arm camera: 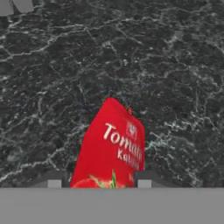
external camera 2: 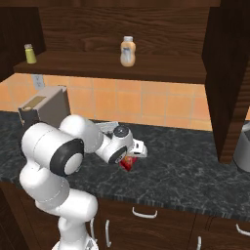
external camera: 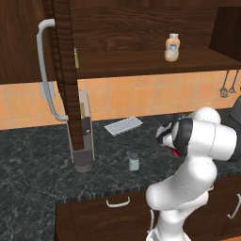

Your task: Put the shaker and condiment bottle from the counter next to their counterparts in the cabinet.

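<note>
- cabinet (external camera 2: 112, 66) shelf: wide bare gap between tan bottle (external camera 2: 127, 51) and olive shaker (external camera 2: 30, 53)
- open door (external camera: 63, 61) blocks left side
- counter (external camera 2: 185, 161) open right of red bottle (external camera 2: 128, 163)

Bright red squat condiment bottle (arm camera: 111, 148) with white lettering; black grey-veined marble surface (arm camera: 166, 57); pale blue-green translucent shaker (external camera: 134, 162), grey cap.

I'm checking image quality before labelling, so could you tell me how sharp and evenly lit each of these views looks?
Hand view: the condiment bottle is close, its label lettering soft and cut off at the bottom. Left base view: flat, even light, the shaker small but distinct. Right base view: the cabinet interior is dark, without glare.
</note>
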{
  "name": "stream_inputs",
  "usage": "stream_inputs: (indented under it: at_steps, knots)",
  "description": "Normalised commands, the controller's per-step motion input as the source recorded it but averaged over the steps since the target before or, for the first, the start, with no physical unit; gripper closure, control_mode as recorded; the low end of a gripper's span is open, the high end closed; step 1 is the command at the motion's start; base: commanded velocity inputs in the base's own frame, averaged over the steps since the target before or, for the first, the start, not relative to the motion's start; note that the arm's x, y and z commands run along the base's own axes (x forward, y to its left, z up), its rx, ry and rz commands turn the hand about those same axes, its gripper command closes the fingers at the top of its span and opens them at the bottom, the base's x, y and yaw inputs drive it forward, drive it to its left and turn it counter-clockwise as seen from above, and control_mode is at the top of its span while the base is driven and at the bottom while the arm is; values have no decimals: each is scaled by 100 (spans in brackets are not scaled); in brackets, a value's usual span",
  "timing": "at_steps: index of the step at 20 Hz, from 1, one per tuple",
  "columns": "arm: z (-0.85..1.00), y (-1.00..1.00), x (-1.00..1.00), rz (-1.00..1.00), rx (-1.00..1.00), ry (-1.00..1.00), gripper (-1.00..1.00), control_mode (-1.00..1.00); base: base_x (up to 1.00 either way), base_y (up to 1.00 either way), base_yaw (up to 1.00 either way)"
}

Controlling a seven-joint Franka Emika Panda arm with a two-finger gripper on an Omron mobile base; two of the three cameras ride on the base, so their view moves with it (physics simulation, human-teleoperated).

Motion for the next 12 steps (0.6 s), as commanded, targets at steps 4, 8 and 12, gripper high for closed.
stream_inputs:
  at_steps: [4,8,12]
  knots:
    - [82,-13,-8,-2,0,12,100,-100,0,0,0]
    - [54,-2,-2,-2,0,14,100,-100,0,0,0]
    - [61,-3,0,-2,0,13,100,-100,0,0,0]
